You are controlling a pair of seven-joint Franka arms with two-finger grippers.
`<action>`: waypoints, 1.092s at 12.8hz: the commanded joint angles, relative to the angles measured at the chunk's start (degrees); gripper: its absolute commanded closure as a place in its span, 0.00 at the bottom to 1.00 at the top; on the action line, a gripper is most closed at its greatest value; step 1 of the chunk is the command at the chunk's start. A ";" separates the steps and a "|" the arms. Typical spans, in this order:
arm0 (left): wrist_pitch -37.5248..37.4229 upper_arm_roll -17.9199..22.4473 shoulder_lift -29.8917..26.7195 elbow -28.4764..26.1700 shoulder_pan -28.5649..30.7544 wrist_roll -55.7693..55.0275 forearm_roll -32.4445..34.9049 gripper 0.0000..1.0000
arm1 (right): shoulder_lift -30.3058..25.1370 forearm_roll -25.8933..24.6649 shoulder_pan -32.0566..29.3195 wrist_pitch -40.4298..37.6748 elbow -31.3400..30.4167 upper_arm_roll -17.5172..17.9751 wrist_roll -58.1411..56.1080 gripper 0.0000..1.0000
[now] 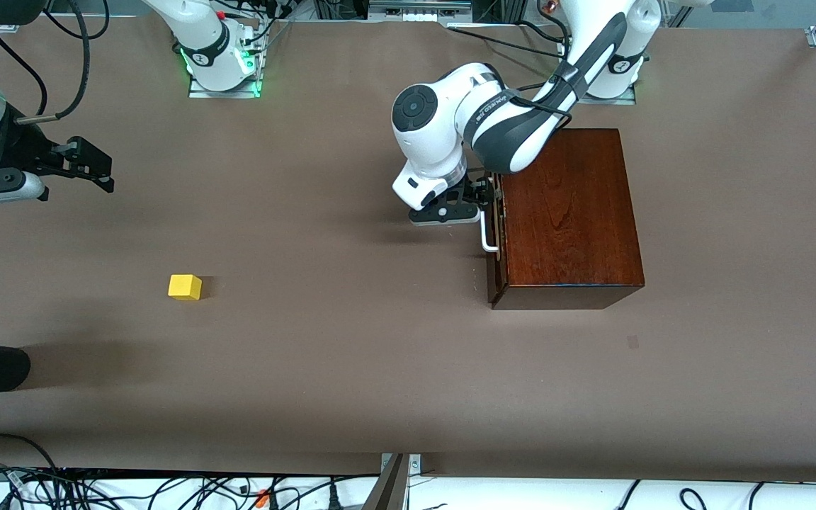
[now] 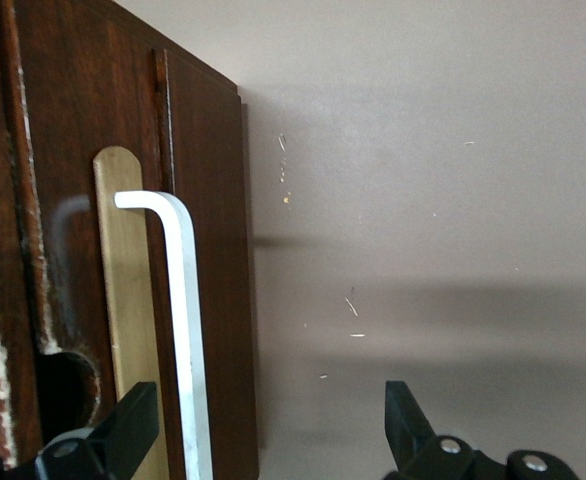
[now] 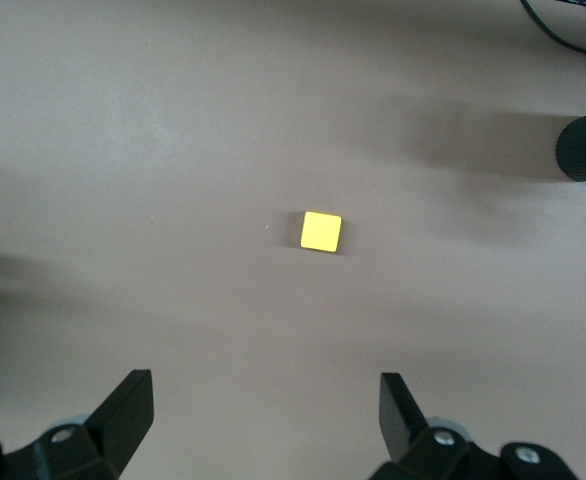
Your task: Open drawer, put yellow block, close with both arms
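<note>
We are at the drawer (image 1: 494, 234) now, and it sits shut inside the mahogany box (image 1: 569, 212), its dark front facing toward the right arm's end of the table. Our left gripper (image 1: 477, 202) is right at that front, and the wrist view shows what matters: the white bar handle (image 2: 186, 340) runs lengthwise between our two spread fingers (image 2: 123, 430), one finger against the drawer front, the other out over the bare table (image 1: 351, 354). We are wide open, straddling the bar, holding nothing yet. The handle's long axis runs parallel to the drawer face, so we judge a squeeze across it, then a pull away from the box, is what the next move needs.

Over at the other end, our right gripper (image 1: 86, 166) hangs above the table, fingers fully spread and empty. The yellow block (image 1: 185, 287) sits on the table well apart from the box, and the right wrist view shows it out ahead of the fingertips, not yet between them. The right arm is clearly the nearer one for that pick; for now it waits.

As for writing, a dark strip on the left arm's wrist carries lettering, too small for us to read.
</note>
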 commanded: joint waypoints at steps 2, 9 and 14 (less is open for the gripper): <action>-1.00 0.05 0.96 0.04 -0.90 -0.61 3.22 0.00 | 0.68 0.77 -0.27 -0.42 1.53 0.06 -1.11 0.00; -4.16 -0.04 2.37 -1.10 -1.87 -0.69 6.40 0.00 | 0.68 0.77 -0.27 -0.50 1.53 0.06 -1.11 0.00; -3.81 -0.13 3.51 -1.80 -2.13 -1.40 6.40 0.00 | 0.68 0.77 -0.27 -0.50 1.53 0.06 -1.11 0.00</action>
